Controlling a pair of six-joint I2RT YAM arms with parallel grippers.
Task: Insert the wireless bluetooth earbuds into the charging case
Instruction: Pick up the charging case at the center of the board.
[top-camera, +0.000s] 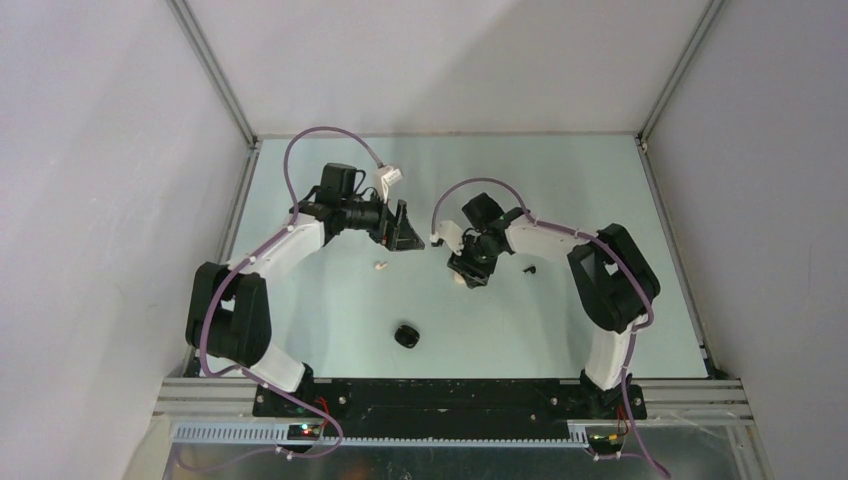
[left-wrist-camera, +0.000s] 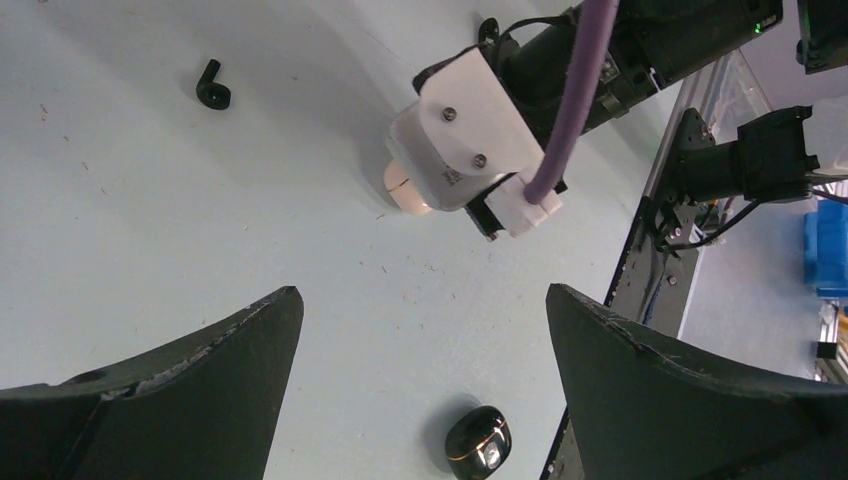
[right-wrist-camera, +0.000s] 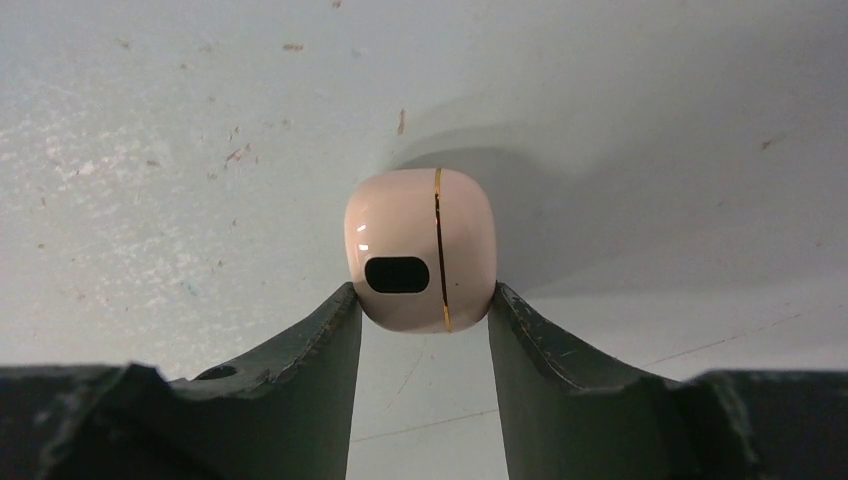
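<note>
Cream case pinched between the right fingers, earbuds loose beside them

Cream case sits between the tips of the right end effector, whose fingers press on its two flanks: clamped on it, as far as the wrist view shows. That grip looks meant to steady or turn the case so it can be opened. It is a glossy rounded pebble with a thin gold seam running over it and a dark oval mark on the near face. The seam looks shut.

Left end effector hangs with its fingers wide apart and nothing between them, probably waiting to fetch an earbud. Cream earbud lies on the tabletop near its tips, on the base side. Black earbud, small and hooked, lies just beside the right end effector on its outer side, well apart from the left one. Black case, glossy with a gold line, rests under the left fingers, nearer the bases. No earbud is in a case yet
</note>
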